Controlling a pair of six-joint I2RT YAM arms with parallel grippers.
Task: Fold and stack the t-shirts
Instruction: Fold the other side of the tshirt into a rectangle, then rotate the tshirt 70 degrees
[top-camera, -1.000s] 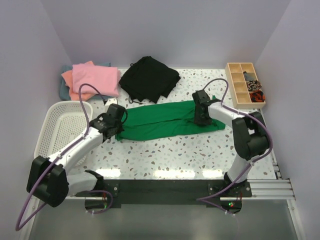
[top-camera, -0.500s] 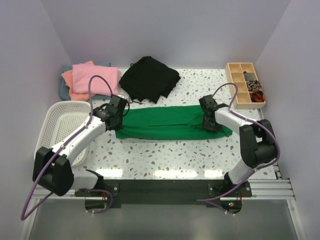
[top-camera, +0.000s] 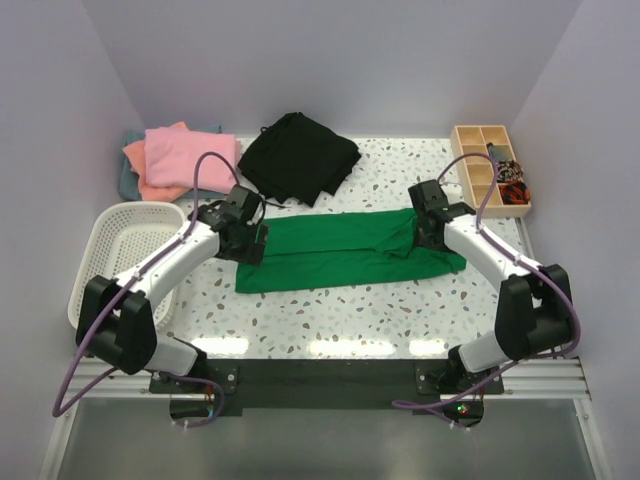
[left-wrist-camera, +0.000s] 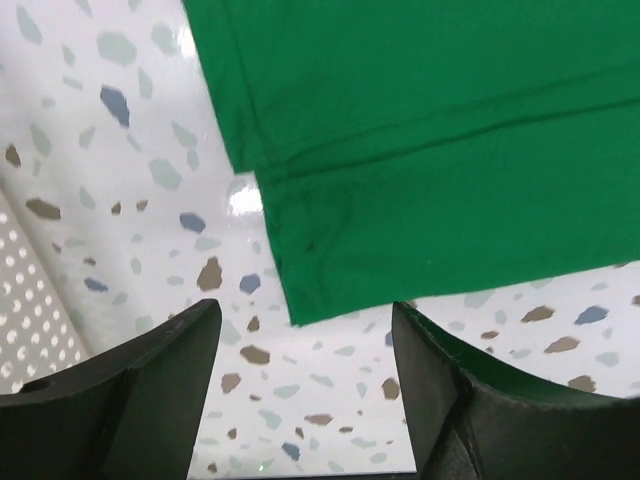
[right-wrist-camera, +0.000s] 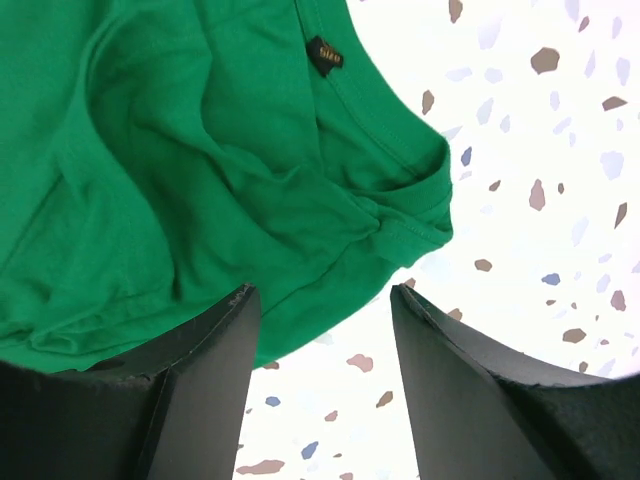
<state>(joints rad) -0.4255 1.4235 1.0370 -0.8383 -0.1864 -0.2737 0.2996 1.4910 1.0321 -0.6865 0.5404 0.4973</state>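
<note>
The bright green t-shirt (top-camera: 330, 250) lies on the speckled table as a long band folded lengthwise, running left to right. My left gripper (top-camera: 250, 240) hovers over its left end, open, with only the shirt's hem corner (left-wrist-camera: 300, 290) and bare table between the fingers (left-wrist-camera: 160, 370). At the right end my right gripper (top-camera: 428, 228) hangs open above the collar and sleeve bunch (right-wrist-camera: 390, 215); its fingers (right-wrist-camera: 200, 350) hold nothing. A pink t-shirt (top-camera: 185, 158) lies on a salmon-orange one (top-camera: 150, 190) and a grey-teal one (top-camera: 125, 180) at the back left.
A white mesh basket (top-camera: 140, 208) stands at the left edge, just left of my left arm. A crumpled black garment (top-camera: 300, 155) lies behind the green shirt. A wooden compartment box (top-camera: 490, 180) sits at the back right. Walls close in on three sides.
Left gripper went from shut to open and let go of the shirt's left end. The right gripper rose and moved to the right; it opened a little wider. The shirt now lies flatter.
</note>
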